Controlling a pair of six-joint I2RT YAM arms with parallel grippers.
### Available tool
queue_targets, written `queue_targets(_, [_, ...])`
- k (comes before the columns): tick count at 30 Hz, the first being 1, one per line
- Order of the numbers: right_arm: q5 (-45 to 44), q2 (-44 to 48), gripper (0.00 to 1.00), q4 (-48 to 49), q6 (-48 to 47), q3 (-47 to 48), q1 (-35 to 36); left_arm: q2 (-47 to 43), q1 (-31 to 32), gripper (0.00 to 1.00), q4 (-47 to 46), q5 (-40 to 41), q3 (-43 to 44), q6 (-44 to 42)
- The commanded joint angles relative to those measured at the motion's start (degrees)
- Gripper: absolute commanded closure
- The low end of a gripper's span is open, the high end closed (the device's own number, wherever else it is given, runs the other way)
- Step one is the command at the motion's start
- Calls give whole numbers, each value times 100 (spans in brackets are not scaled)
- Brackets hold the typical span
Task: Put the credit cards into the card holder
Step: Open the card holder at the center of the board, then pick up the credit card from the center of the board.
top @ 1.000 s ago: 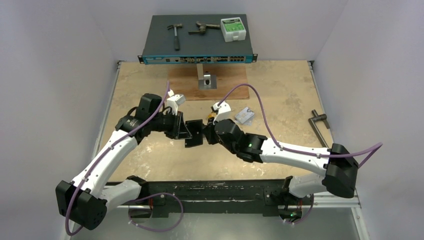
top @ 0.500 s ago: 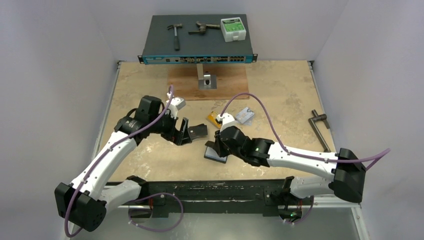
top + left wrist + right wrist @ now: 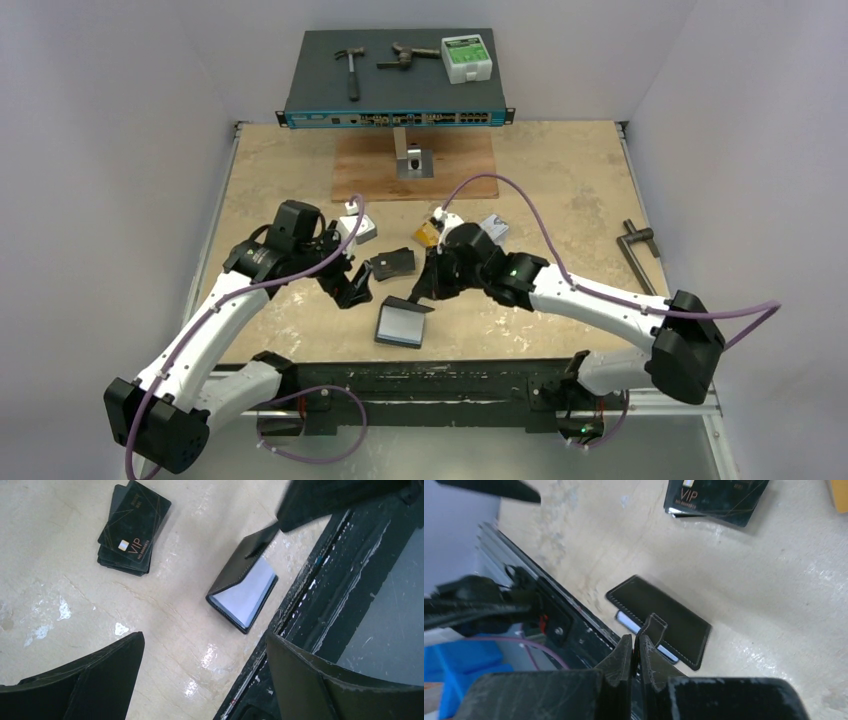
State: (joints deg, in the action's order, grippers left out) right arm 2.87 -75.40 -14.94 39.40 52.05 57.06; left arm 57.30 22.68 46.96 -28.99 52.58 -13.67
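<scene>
Loading appears unstarted: credit cards lie loose beyond the right gripper, which pinches the card holder by its tab, while the left gripper gapes wide, empty.

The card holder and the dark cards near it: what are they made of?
The card holder looks like black leather or imitation: matte surface, pale stitching along its edge; inside, glossy pockets, likely clear plastic. The dark cards look like smooth plastic: faint sheen, gold print.
</scene>
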Motion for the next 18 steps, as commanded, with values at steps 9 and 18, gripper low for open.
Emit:
queue_targets(9, [1132,-678,100,503,595,-1108,-1448,-96,35,9,340,-613,230,-899])
queue_targets(18, [-139,-681,100,-395,207,-1277,-1564,3,44,10,318,-754,226,-1003])
